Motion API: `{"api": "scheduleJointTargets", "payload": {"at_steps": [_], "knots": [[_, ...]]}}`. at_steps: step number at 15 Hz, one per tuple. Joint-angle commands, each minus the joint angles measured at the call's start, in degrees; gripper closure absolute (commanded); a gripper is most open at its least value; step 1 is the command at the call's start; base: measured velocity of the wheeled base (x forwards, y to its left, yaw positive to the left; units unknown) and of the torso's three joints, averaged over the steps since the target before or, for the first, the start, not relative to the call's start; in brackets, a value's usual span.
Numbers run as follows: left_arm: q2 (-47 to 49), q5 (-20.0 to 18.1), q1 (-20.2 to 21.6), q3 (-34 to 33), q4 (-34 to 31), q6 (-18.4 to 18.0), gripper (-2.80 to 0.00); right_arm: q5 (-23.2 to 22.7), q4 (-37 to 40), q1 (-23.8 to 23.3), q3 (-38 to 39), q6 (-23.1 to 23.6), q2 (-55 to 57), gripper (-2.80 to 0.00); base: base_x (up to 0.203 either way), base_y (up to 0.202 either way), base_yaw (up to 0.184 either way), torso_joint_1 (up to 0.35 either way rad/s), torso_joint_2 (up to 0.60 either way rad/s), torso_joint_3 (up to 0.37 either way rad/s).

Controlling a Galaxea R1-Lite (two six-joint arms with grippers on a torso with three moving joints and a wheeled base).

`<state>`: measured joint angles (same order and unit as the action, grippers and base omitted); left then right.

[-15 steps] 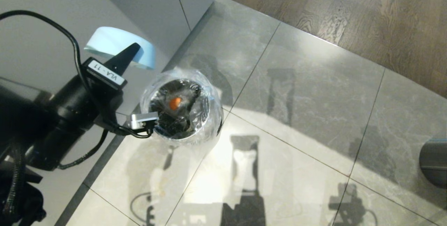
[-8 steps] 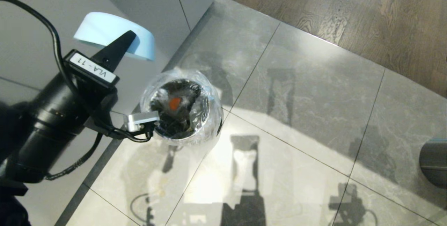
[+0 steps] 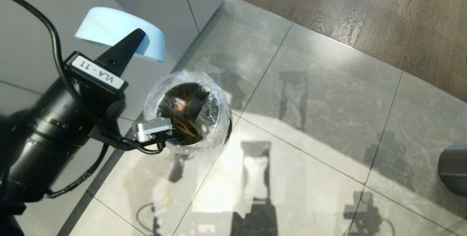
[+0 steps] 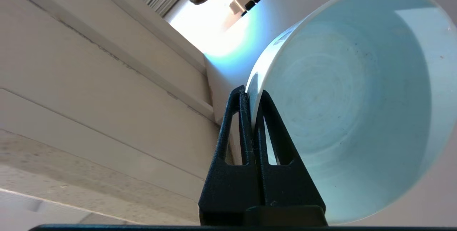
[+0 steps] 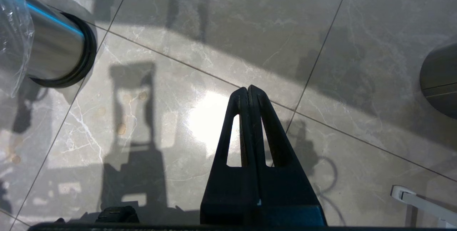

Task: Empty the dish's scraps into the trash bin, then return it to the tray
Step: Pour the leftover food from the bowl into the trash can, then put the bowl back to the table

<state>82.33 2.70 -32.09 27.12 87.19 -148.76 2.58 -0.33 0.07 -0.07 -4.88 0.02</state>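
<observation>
Black fingers of the left gripper (image 4: 250,95) pinch the rim of the dish (image 4: 342,102), which is tipped on edge and looks emptied, just beside the trash bin (image 3: 188,112), where an orange scrap (image 3: 181,107) lies. No tray shows near the bin. Right gripper (image 5: 248,91) hangs closed and empty.

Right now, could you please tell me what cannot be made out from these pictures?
- Tray: in no view.
- Trash bin contents, head view: an orange scrap, a pale bit and yellow-brown strands show; the rest is lost in dark and crinkled bag.
- Dish inside, head view: turned away, partly behind the left claw.
- Dish far rim, left wrist view: cut off.
</observation>
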Motion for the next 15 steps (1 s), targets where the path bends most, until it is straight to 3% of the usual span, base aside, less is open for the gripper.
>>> {"api": "scheduleJointTargets", "payload": {"at_steps": [1,3,5,8,11,15], "knots": [[-0.7,0.5,-0.5,-0.1,2.8,-1.3,0.00,0.0,0.0,0.0,0.0,0.0,0.0,0.00,0.000,0.000,0.000,0.000,0.00,0.000],[-0.5,0.7,-0.6,-1.0,2.8,-0.8,0.00,0.1,0.0,0.0,0.0,0.0,0.0,0.00,0.000,0.000,0.000,0.000,0.00,0.000],[0.0,3.8,-0.4,-3.3,2.8,1.5,0.00,0.0,0.0,0.0,0.0,0.0,0.0,0.00,0.000,0.000,0.000,0.000,0.00,0.000],[1.0,16.0,0.1,-5.7,2.8,9.9,0.00,0.1,0.0,0.0,0.0,0.0,0.0,0.00,0.000,0.000,0.000,0.000,0.00,0.000],[1.8,26.2,0.3,-5.9,0.1,22.0,0.00,0.0,0.0,0.0,0.0,0.0,0.0,0.00,0.000,0.000,0.000,0.000,0.00,0.000],[1.7,31.7,0.3,-4.8,-7.5,35.2,0.00,0.0,0.0,0.0,0.0,0.0,0.0,0.00,0.000,0.000,0.000,0.000,0.00,0.000]]}}
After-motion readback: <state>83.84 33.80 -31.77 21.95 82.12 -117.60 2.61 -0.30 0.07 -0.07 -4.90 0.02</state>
